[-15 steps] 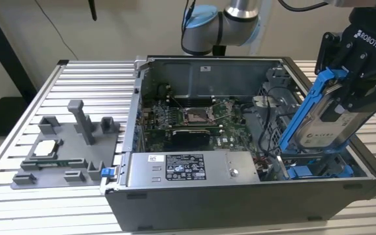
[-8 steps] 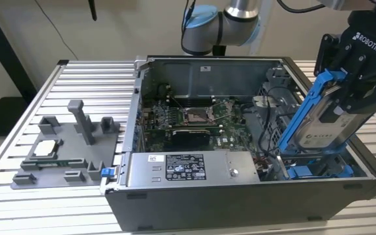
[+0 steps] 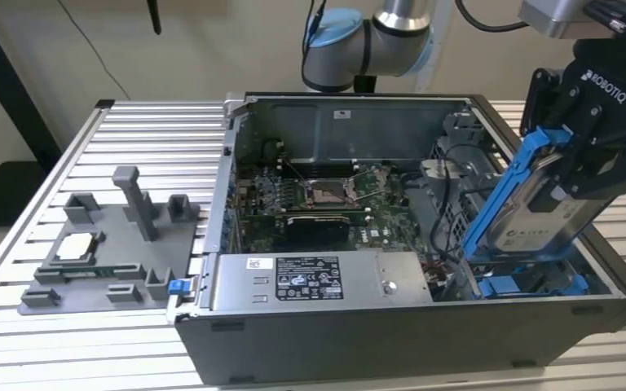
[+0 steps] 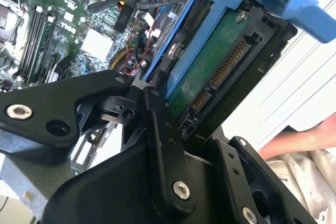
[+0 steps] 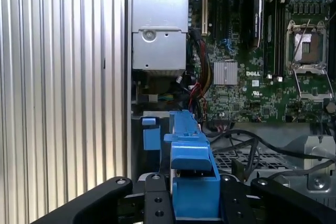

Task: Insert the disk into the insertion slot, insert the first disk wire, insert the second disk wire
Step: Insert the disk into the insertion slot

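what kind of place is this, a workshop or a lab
Probably a robotics lab or test bench: an open computer case sits on a slatted aluminium table, a robot arm holds the disk over it, and a grey fixture block with parts stands beside it.

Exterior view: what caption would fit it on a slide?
The gripper holds the disk tilted over the insertion slot in the open computer case.

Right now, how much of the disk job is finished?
Nothing is finished yet. The gripper holds the disk tilted, its lower end at the insertion slot. It is not lying flat inside, and the disk's connector is bare, so both wires are left.
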